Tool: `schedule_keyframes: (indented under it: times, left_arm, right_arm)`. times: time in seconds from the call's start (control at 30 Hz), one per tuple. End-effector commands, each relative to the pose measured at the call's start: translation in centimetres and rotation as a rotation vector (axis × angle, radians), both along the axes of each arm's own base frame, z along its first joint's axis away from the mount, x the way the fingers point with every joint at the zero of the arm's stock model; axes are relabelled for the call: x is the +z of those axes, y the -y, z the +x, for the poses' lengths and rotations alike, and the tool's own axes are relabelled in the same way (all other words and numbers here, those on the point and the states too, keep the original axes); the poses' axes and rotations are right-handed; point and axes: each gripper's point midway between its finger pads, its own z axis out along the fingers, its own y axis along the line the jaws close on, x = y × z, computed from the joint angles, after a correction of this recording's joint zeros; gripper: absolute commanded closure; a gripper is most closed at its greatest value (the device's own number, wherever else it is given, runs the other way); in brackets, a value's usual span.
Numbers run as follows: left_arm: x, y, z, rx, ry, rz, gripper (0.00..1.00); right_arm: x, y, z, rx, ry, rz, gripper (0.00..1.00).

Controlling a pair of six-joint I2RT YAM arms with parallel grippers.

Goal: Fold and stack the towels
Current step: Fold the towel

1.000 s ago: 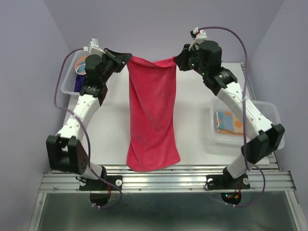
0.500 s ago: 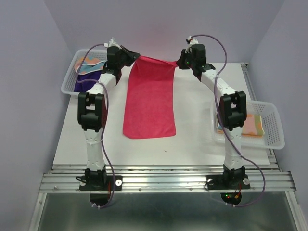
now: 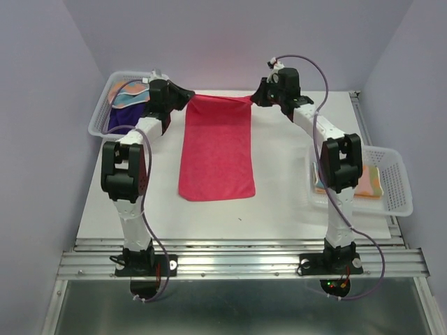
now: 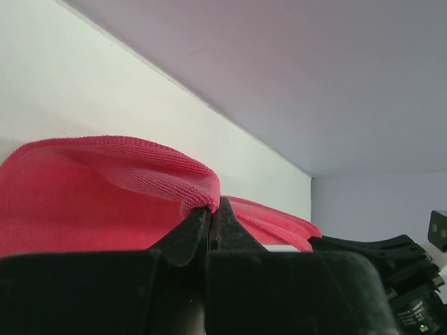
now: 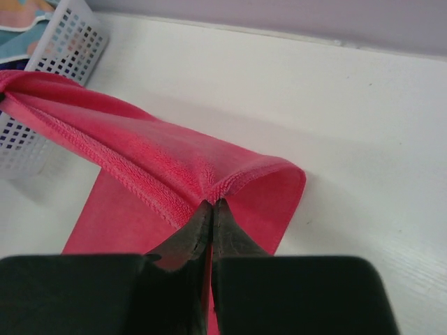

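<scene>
Both my left gripper (image 4: 211,209) and right gripper (image 5: 211,206) are clenched on the far corners of the plain pink-red soft towel (image 3: 215,153), whose near part lies on the middle of the white table (image 3: 279,188), and I judge the fold needs both corners carried evenly nearward, edge taut.

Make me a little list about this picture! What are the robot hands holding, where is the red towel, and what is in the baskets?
left gripper: shut on one far corner of the pink-red towel
right gripper: shut on the other far corner
pink-red towel: lying lengthwise on the table, far edge lifted
left basket: orange patterned towel, dark purple towel
right basket: one folded dotted towel
</scene>
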Motion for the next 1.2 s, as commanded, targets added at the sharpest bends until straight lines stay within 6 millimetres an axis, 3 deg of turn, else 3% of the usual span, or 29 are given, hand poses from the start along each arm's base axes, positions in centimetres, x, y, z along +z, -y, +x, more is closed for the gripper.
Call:
schedule_keyframes:
  times: [0.0,0.03,0.07,0.1,0.17,0.2,0.23,0.3,0.33,0.37,0.4,0.43,0.53,0.63,0.67,0.7,0.83,0.9,1.17]
  left_arm:
    - [4.7,-1.8,-2.9,0.068,0.087,-0.039,1.00]
    - [5.8,-2.0,-3.9,0.076,0.105,-0.051,1.00]
    - [5.5,-2.2,-4.6,0.085,0.098,-0.053,1.00]
    - [3.4,-2.4,-5.7,0.100,0.049,-0.070,1.00]
    - [4.2,-2.8,-7.5,0.120,0.067,-0.089,1.00]
    - [3.5,-3.0,-9.0,0.131,0.054,-0.105,1.00]
    - [1.5,-3.0,-10.1,0.143,0.011,-0.105,1.00]
    - [0.3,-3.3,-11.6,0.176,-0.021,-0.127,1.00]
    - [1.0,-3.3,-12.3,0.189,-0.006,-0.167,1.00]
    - [0.5,-3.4,-12.8,0.205,-0.015,-0.177,1.00]
    - [-1.3,-3.2,-13.9,0.206,-0.053,-0.182,1.00]
    - [-1.1,-3.1,-14.4,0.204,-0.048,-0.199,1.00]
    - [-3.0,-3.5,-16.2,0.225,-0.087,-0.211,1.00]
    - [-3.1,-3.8,-17.7,0.237,-0.076,-0.217,1.00]
    - [-3.0,-3.7,-18.4,0.233,-0.069,-0.216,1.00]
    - [-3.0,-3.7,-18.7,0.232,-0.071,-0.219,1.00]
    - [-3.3,-2.9,-20.5,0.207,-0.077,-0.233,1.00]
    - [-4.4,-2.8,-21.5,0.202,-0.101,-0.233,1.00]
    - [-4.9,-3.3,-24.6,0.231,-0.108,-0.242,1.00]
  right_arm:
    - [4.6,0.2,-2.9,0.017,0.019,0.075,0.99]
    - [2.8,0.3,-3.7,0.020,-0.023,0.072,0.99]
    - [2.5,0.2,-4.3,0.022,-0.043,0.086,0.99]
    - [1.9,0.1,-5.5,0.040,-0.063,0.095,0.99]
    - [1.2,-0.1,-6.8,0.061,-0.091,0.106,0.99]
    - [0.7,-0.1,-7.8,0.067,-0.116,0.113,0.99]
    - [0.5,-0.2,-8.3,0.064,-0.125,0.116,0.99]
    - [0.3,-0.4,-9.3,0.066,-0.133,0.121,0.99]
    - [0.8,-0.5,-9.9,0.072,-0.124,0.127,0.99]
    - [-0.1,-0.7,-10.7,0.078,-0.145,0.127,0.99]
    - [-0.3,-0.8,-11.3,0.076,-0.162,0.131,0.99]
    - [-0.6,-1.1,-12.2,0.082,-0.178,0.129,0.99]
    - [-1.4,-1.1,-13.6,0.060,-0.207,0.122,0.99]
    - [-1.6,-0.9,-15.4,0.036,-0.224,0.108,0.99]
    - [-0.8,-0.8,-15.9,0.017,-0.212,0.110,0.99]
    - [-1.6,-0.8,-16.3,0.012,-0.228,0.101,0.99]
    - [-1.4,-0.9,-19.0,-0.001,-0.232,0.091,0.99]
    - [-1.7,-0.7,-19.6,-0.018,-0.237,0.080,0.99]
    - [-2.3,-0.6,-22.6,-0.026,-0.245,0.080,0.99]
